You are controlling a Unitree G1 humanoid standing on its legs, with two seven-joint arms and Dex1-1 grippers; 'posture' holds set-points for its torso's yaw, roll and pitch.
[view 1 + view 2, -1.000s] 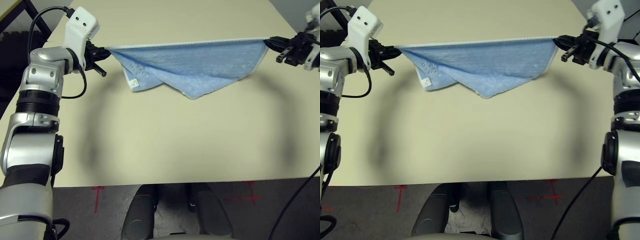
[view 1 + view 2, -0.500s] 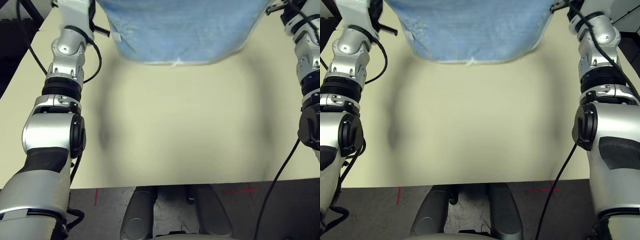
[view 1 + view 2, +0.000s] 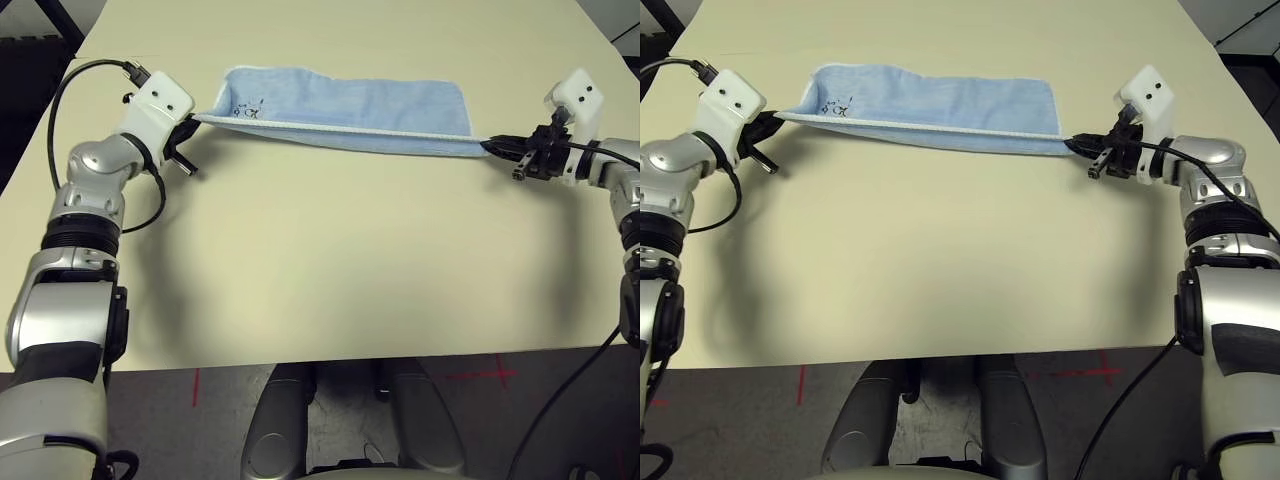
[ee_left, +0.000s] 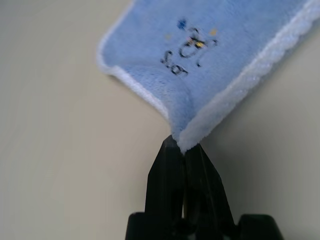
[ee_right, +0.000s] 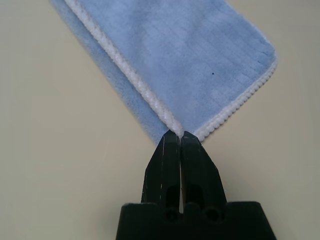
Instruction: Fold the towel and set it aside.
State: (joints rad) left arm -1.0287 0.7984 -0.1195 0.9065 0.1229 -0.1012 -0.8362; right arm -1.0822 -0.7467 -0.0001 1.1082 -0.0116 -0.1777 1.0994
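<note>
The light-blue towel [image 3: 345, 105] lies in a long strip across the far part of the table, its white stitched edge toward me. A small cartoon print with dark lettering [image 4: 189, 50] shows near its left end. My left gripper [image 3: 193, 121] is shut on the towel's near left corner [image 4: 181, 143]. My right gripper [image 3: 490, 148] is shut on the near right corner [image 5: 177, 132]. The near edge runs taut between the two grippers, just above the tabletop.
The beige table [image 3: 340, 270] is bare in front of the towel. Its front edge runs near me, with dark floor and red tape marks [image 3: 487, 378] below. Black cables [image 3: 80, 85] trail from both wrists.
The towel was held high and hanging open; now it lies lowered on the far table as a long strip. Both arms came down and toward me, corners still gripped. The camera view also shifted.
</note>
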